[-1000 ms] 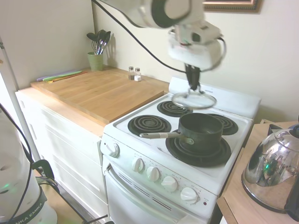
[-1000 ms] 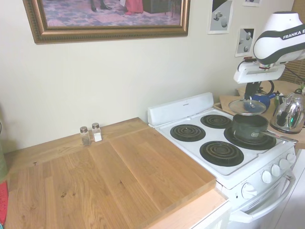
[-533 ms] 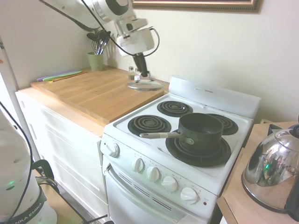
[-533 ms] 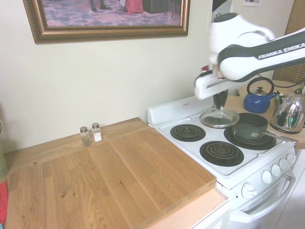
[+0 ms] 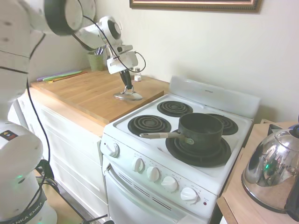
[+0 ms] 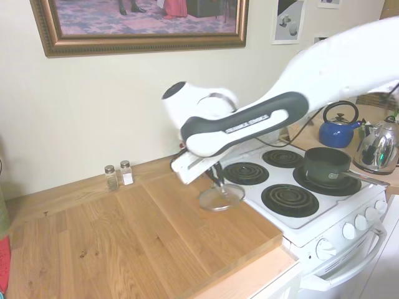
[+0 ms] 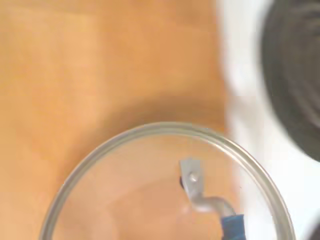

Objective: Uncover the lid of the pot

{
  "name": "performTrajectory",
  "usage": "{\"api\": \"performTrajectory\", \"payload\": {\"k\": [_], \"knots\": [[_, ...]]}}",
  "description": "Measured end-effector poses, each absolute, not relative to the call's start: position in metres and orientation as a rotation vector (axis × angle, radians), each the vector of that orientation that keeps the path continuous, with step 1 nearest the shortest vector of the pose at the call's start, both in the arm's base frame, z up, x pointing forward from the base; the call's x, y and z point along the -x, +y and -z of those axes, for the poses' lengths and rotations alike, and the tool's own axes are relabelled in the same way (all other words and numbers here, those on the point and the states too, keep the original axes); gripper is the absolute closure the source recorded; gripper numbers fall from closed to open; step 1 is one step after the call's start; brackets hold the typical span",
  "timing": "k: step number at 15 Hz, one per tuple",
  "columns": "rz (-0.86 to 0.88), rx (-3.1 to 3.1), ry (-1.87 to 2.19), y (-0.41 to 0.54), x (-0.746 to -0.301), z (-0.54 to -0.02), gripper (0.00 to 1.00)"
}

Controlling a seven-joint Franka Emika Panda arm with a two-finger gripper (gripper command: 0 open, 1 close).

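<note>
Stove (image 5: 154,154) in foreground bearing the uncovered pot (image 5: 201,132) on its front burner; beyond, gripper (image 5: 126,88) clenched on the loop handle of the lid (image 5: 128,96) (image 6: 221,197) (image 7: 165,185), low over the wooden countertop (image 5: 93,91) beside the stove.

Your arm (image 6: 249,118) has glossy white rounded shells with a dark grey band along one link, carrying white lettering too blurred to read. Joint caps (image 5: 113,29) are round, white with dark grey rings. A black cable (image 5: 100,35) loops along the forearm. The end effector (image 5: 126,86) has a white boxy body with slim dark fingers (image 5: 125,79) beneath.
</note>
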State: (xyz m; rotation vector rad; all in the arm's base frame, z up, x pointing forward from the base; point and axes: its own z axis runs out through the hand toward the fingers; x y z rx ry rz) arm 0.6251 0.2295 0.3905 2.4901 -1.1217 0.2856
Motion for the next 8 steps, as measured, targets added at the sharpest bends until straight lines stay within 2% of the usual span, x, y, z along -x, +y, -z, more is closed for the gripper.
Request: {"api": "performTrajectory", "payload": {"k": [2, 8], "knots": [[-0.275, -2.506, -1.112, 0.241, -0.643, -0.394, 1.00], [-0.011, -2.734, -1.046, 0.206, -0.679, -0.401, 1.00]]}}
